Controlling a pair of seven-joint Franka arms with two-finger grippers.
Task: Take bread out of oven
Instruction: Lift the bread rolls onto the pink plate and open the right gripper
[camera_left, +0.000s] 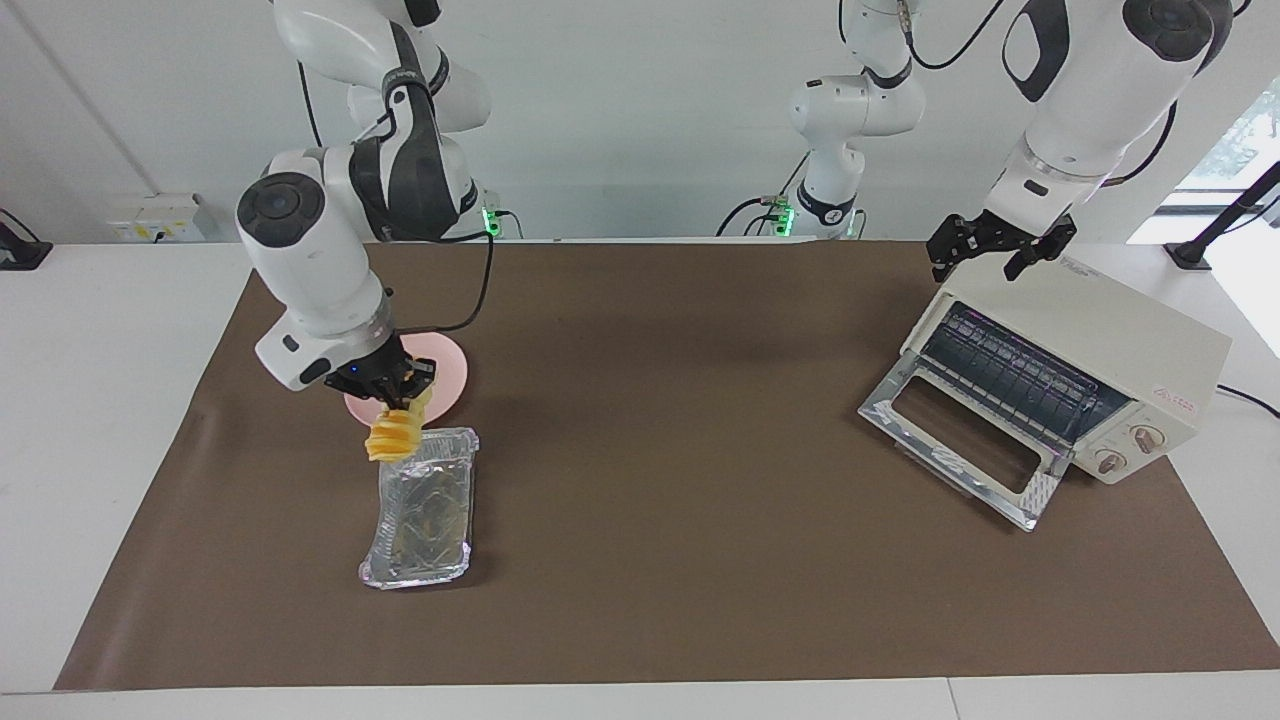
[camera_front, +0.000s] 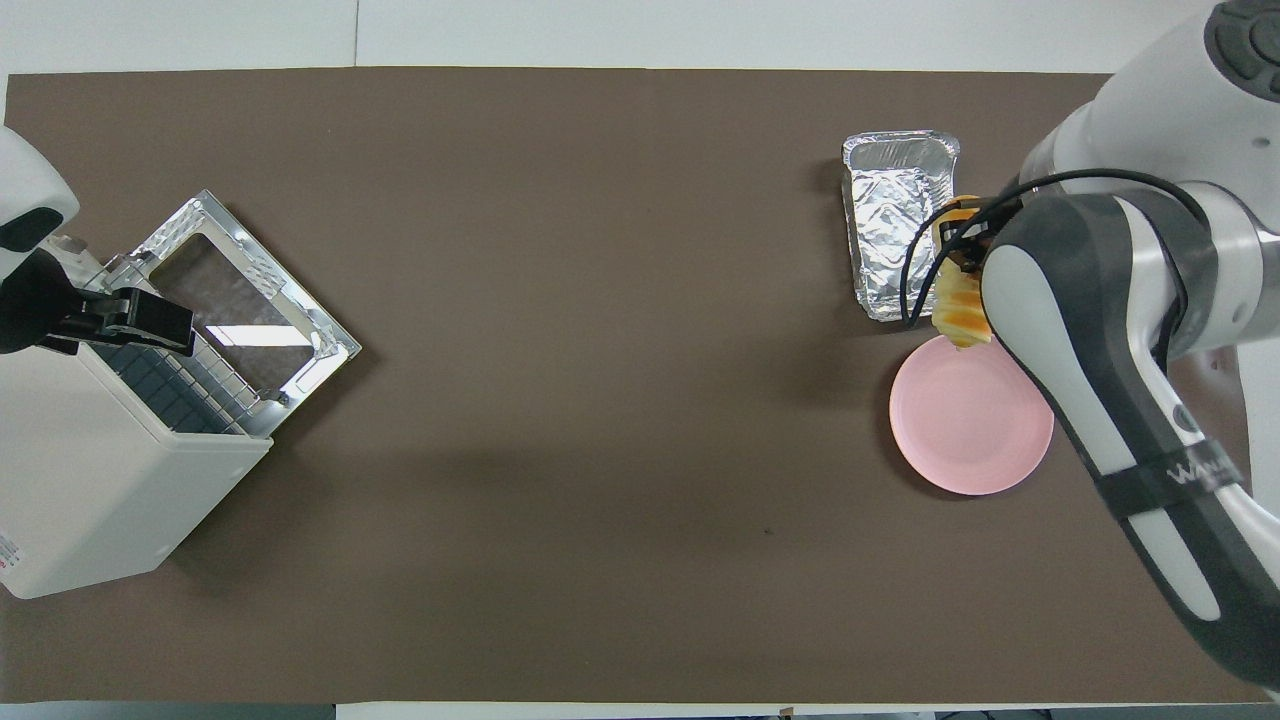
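The yellow-orange ridged bread hangs in the air from my right gripper, which is shut on its upper end. It dangles over the edge of the foil tray's end nearer the robots, close to the pink plate. The cream-white oven stands at the left arm's end of the table with its glass door dropped open and its wire rack bare. My left gripper waits open just above the oven's top edge.
A crinkled silver foil tray lies empty at the right arm's end of the brown mat. A round pink plate sits just nearer to the robots than the tray.
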